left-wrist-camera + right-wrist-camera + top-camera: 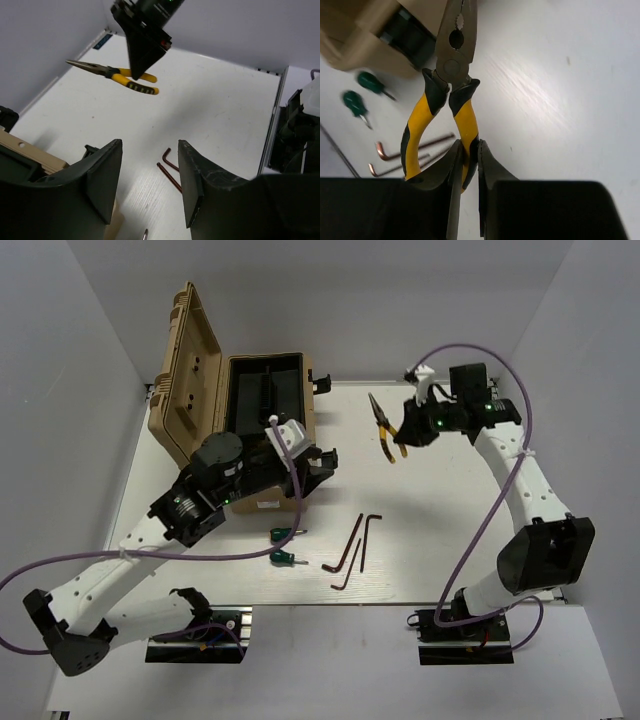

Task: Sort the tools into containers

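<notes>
Aloft, right gripper [467, 150] grips pliers [452, 65], left gripper [150, 170] wide, two screwdrivers [278, 534], three hex keys [363, 543]

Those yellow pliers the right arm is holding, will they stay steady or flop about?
Probably rigid metal, but the right gripper pinches only one handle of the pliers, so the free handle may swing. The long nose likely makes them tilt.

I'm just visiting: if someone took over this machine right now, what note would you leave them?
Right tool: shut on one handle of the yellow pliers, held above the table.
Left tool: open, empty, beside the tan toolbox.
Lying loose: two green screwdrivers, three hex keys.
Done: pliers picked up. Left: box them, then sort the rest.
</notes>
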`<state>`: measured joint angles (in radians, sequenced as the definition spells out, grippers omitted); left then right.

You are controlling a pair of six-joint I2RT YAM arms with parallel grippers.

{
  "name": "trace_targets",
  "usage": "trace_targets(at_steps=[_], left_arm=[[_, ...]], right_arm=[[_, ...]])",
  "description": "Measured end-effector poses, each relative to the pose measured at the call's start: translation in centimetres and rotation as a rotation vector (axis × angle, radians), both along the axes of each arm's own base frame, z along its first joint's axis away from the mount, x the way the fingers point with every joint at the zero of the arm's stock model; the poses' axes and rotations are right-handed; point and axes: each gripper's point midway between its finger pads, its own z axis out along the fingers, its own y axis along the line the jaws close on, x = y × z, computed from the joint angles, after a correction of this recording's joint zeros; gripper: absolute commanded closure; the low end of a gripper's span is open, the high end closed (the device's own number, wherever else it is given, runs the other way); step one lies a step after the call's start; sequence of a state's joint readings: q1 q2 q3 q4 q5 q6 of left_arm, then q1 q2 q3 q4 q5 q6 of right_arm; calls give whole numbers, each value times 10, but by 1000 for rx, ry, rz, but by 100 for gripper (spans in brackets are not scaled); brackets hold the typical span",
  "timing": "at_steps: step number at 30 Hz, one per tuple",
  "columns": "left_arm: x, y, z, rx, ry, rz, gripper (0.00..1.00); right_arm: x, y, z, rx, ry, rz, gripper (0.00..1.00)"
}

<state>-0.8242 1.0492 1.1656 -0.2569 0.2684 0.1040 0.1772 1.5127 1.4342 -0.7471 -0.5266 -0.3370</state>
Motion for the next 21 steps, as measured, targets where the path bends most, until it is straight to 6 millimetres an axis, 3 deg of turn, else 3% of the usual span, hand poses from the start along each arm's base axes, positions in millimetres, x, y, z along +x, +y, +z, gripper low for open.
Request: trace_targets(at_steps=[3,6,8,11,14,17,21], left_arm=[[-7,9,16,-45,-33,8,41],[-12,16,27,-84,-52,19,41],[-14,19,34,-108,-60,24,41],[-15,21,36,-120,-57,30,41],[-13,24,36,-123,-51,50,41],[-13,29,32,-123,-42,75,41],[-12,36,27,-119,-31,108,39]], right_arm=[[4,40,54,107,-80,94,100],[5,91,80,173,-100,199,100],[6,128,82,192,-87,266,100],[9,182,66,183,-52,341,100],[10,225,36,130,-21,373,100],[4,247,4,59,6,375,100],[2,256,-14,-28,-18,343,100]])
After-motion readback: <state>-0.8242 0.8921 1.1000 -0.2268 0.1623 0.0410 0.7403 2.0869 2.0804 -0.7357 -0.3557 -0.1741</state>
